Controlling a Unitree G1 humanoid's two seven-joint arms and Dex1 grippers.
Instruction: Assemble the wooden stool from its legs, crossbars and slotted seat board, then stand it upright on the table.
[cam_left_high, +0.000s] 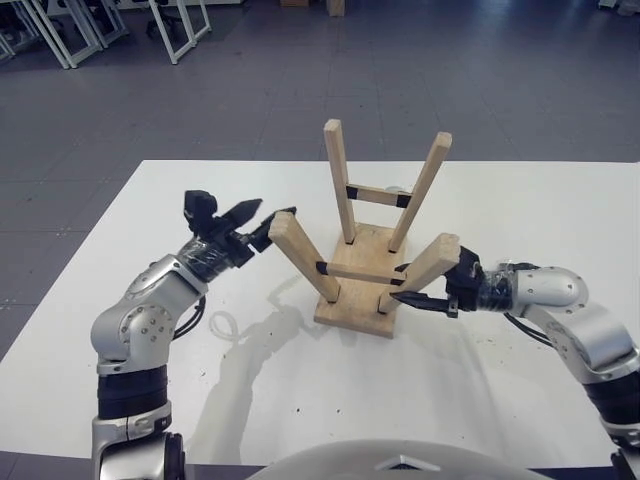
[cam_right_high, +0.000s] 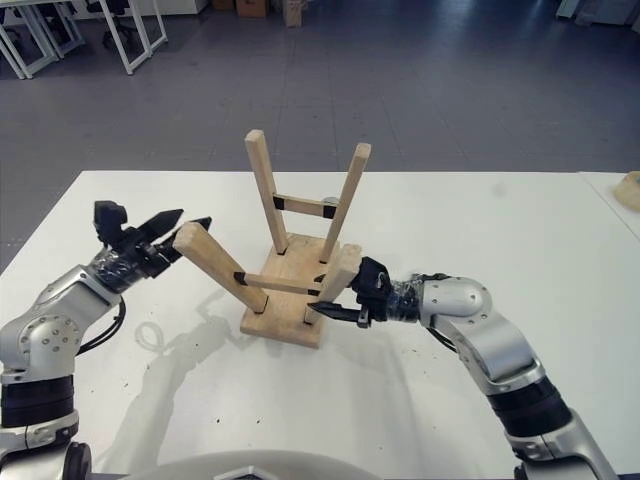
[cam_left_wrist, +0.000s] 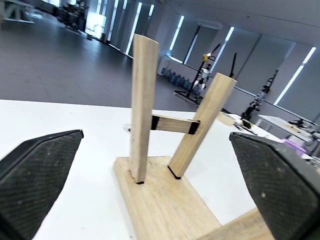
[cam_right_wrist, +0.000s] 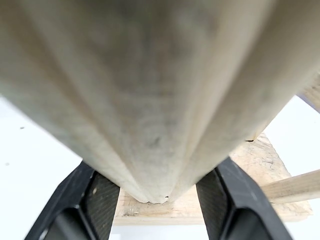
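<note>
The left arm rose from the near-left corner of the table (cam_left_high: 520, 390), elbow bent, forearm angled in towards the middle. The left gripper (cam_left_high: 274, 209) was wide open with nothing in it. Its tips sat just beside the free upper end of the near-left leg (cam_left_high: 305, 262); whether they touched the wood I could not tell. In the left wrist view the two dark fingers (cam_left_wrist: 40, 175) stood far apart, with the far side of the stool between them.

A pale loop of cord (cam_left_high: 222, 326) lay on the table between the left arm and the stool.

The stool stood upside down around the middle of the table. Its slotted seat board (cam_left_high: 350, 316) lay flat on the surface and all four legs pointed up and splayed outward. The two far legs (cam_left_high: 341, 180) were joined by the far crossbar (cam_left_high: 378, 195), the two near ones by the near crossbar (cam_left_high: 360, 272).

The right arm came in from the right edge, elbow bent and forearm lying low and level, pointing left. The right gripper (cam_left_high: 402, 294) was closed on the near-right leg (cam_left_high: 428, 268), well above the seat board. The right wrist view showed one finger on each side of that leg.
</note>
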